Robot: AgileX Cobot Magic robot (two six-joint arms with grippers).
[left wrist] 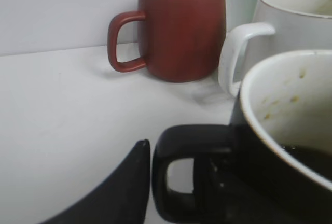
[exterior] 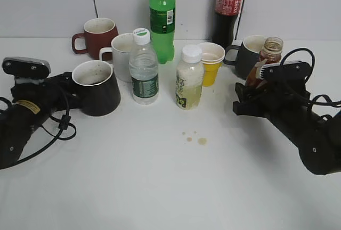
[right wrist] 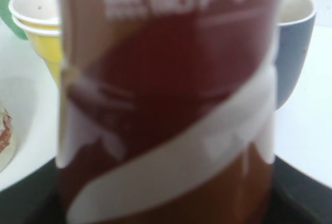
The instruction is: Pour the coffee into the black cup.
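The black cup (exterior: 100, 89) stands at the left of the table, with dark liquid in it (left wrist: 311, 156) and stains on its white inside. My left gripper (exterior: 68, 96) is opening at its handle (left wrist: 179, 156); one finger presses on the outside of the handle. The coffee bottle (exterior: 269, 54) is brown with a red and white label and has no cap. It is upright at the right. My right gripper (exterior: 254, 86) is shut on it, and the bottle fills the right wrist view (right wrist: 166, 105).
Behind stand a red-brown mug (exterior: 97, 35), a white mug (exterior: 121, 54), a water bottle (exterior: 144, 70), a green soda bottle (exterior: 162, 17), a milky bottle (exterior: 189, 81), a yellow paper cup (exterior: 211, 62), a cola bottle (exterior: 228, 11) and a dark grey mug (exterior: 246, 54). Coffee drops (exterior: 194, 137) mark the table.
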